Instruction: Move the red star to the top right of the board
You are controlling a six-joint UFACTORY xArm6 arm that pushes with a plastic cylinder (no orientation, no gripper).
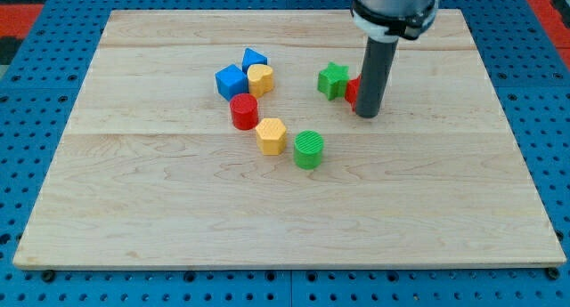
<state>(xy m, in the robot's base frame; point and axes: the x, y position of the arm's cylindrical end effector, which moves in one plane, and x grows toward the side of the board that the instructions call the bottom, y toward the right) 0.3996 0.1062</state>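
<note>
Board (134, 200): tip (368, 114) hides red star (353, 91), green star (333, 80) adj.

Route to the board's far right being left open

The red star (354, 91) is being hemmed on its left by the green star (333, 79) and screened on the right by my tip (367, 114); the remaining blocks are being kept well left.
</note>
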